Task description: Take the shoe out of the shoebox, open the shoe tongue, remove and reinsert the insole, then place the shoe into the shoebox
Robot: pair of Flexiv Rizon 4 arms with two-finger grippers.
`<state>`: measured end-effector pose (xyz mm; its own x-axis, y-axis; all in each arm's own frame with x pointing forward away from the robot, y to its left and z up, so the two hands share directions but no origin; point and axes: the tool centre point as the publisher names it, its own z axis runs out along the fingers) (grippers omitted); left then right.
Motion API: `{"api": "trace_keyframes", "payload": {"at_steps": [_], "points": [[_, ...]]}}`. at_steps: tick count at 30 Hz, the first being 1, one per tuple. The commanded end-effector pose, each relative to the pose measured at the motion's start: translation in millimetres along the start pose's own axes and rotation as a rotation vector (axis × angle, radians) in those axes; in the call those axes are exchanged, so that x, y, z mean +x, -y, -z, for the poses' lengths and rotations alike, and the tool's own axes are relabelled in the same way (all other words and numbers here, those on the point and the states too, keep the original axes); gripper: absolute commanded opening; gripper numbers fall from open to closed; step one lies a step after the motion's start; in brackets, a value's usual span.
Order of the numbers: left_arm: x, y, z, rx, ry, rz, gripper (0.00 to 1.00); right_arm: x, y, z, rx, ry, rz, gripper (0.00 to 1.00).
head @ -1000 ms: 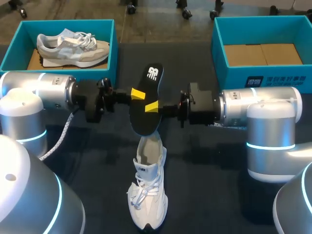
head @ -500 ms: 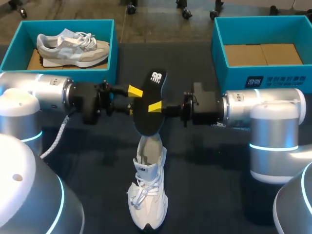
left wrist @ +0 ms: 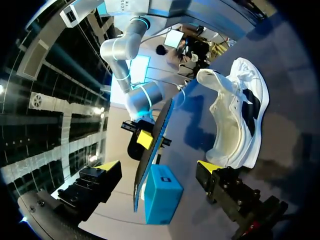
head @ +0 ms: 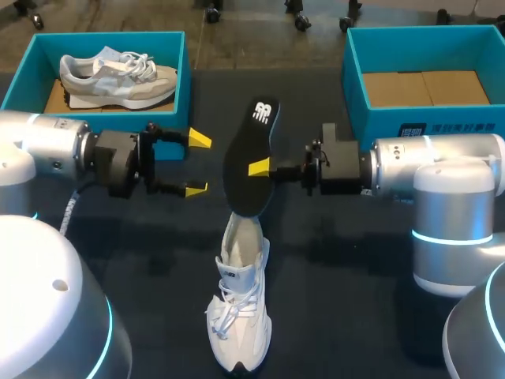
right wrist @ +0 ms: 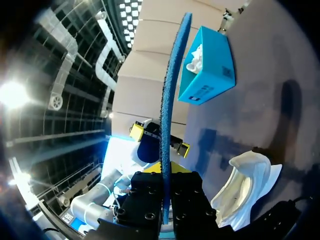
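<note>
A black insole [head: 251, 162] with a blue underside hangs over the table's middle, and my right gripper [head: 260, 167] is shut on its edge. Its lower end is just above the heel of the white shoe [head: 238, 304], which lies on the table with its toe toward the front. My left gripper [head: 197, 164] stands open to the left of the insole, apart from it and holding nothing. In the left wrist view the insole [left wrist: 155, 145] shows edge-on ahead of the open left gripper [left wrist: 159, 167], with the white shoe [left wrist: 235, 120] beside it. In the right wrist view the insole [right wrist: 170, 100] rises from between the fingers of the right gripper [right wrist: 165, 192].
A teal shoebox [head: 183, 79] at the back left holds a grey shoe [head: 118, 75]. A second teal shoebox [head: 351, 79] at the back right shows only its cardboard bottom. A white cord [head: 87, 233] hangs from my left arm.
My left gripper opened, let go of the insole and drew back to the left. My right gripper kept hold and carried the insole slightly to the right.
</note>
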<state>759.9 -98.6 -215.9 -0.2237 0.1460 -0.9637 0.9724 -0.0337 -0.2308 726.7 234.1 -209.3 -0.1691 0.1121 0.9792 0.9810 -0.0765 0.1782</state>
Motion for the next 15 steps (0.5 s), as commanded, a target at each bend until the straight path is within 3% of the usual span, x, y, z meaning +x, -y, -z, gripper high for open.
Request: {"api": "trace_keyframes", "payload": {"at_steps": [1, 2, 4, 5, 9, 11, 12, 15], "points": [[-0.2, 2.6, -0.7, -0.007, -0.002, -0.001, 1.0, 1.9, 1.9, 0.5, -0.001, 0.006, -0.001, 0.0], [12.7, 5.7, -9.9, -0.095, -0.064, -0.033, 1.0, 1.9, 1.9, 0.5, -0.001, 0.006, -0.001, 0.0], [27.8, 9.9, -14.4, -0.15, -0.112, 0.038, 1.0, 1.3, 1.9, 2.3, -0.029, 0.038, 0.014, 0.0], [30.8, 12.4, -11.0, -0.144, -0.084, 0.072, 1.0, 1.5, 2.8, 4.0, -0.04, 0.042, 0.027, 0.0], [34.2, 16.9, 2.6, -0.24, -0.146, 0.166, 1.0, 5.4, 10.9, 11.3, -0.068, 0.067, 0.101, 0.0], [37.0, 25.7, 7.6, -0.37, -0.26, 0.183, 1.0, 2.8, 12.9, 13.0, -0.062, 0.091, 0.171, 0.0], [39.2, 32.7, 10.1, -0.494, -0.333, 0.102, 1.0, 0.2, 16.1, 13.4, -0.078, 0.099, 0.189, 0.0], [39.2, 32.7, 10.1, -0.494, -0.333, 0.102, 1.0, 0.2, 16.1, 13.4, -0.078, 0.099, 0.189, 0.0]]}}
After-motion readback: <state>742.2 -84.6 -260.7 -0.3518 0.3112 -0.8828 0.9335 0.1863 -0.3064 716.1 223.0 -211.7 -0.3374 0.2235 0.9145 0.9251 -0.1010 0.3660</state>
